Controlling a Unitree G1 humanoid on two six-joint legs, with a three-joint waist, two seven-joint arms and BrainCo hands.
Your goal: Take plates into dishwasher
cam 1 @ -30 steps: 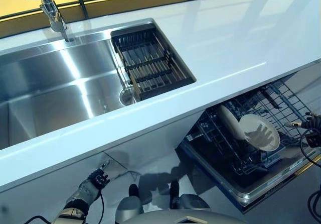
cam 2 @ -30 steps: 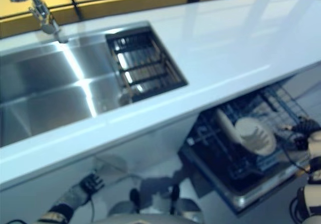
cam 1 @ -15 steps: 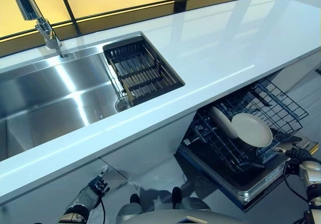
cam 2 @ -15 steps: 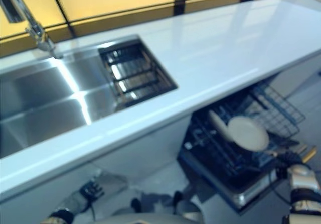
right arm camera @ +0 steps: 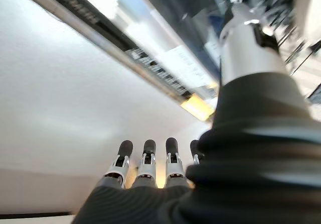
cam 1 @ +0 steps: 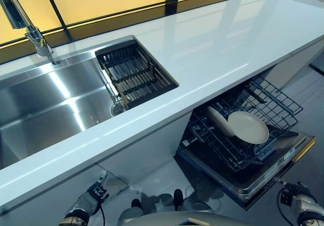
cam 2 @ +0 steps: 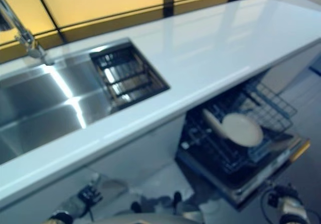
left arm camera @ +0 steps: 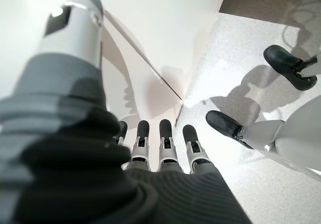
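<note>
A white plate (cam 1: 248, 127) lies in the wire rack (cam 1: 273, 102) of the open dishwasher (cam 1: 243, 178) under the counter; a second white plate (cam 1: 219, 121) stands tilted beside it. My right hand (cam 1: 293, 193) hangs low in front of the dishwasher door, open and empty; its straight fingers (right arm camera: 145, 166) show in the right wrist view. My left hand (cam 1: 93, 191) hangs by the cabinet front at the lower left, open and empty, its fingers (left arm camera: 163, 143) straight in the left wrist view.
A white counter (cam 1: 228, 38) runs across the view with a steel sink (cam 1: 50, 104), a tap (cam 1: 30, 28) and a dark drain rack (cam 1: 134, 74) set in it. The dishwasher door sticks out over a pale floor (left arm camera: 261, 174).
My right hand has drawn back from the plate in the rack and dropped down in front of the dishwasher door. The head camera has shifted, so the whole scene sits differently.
</note>
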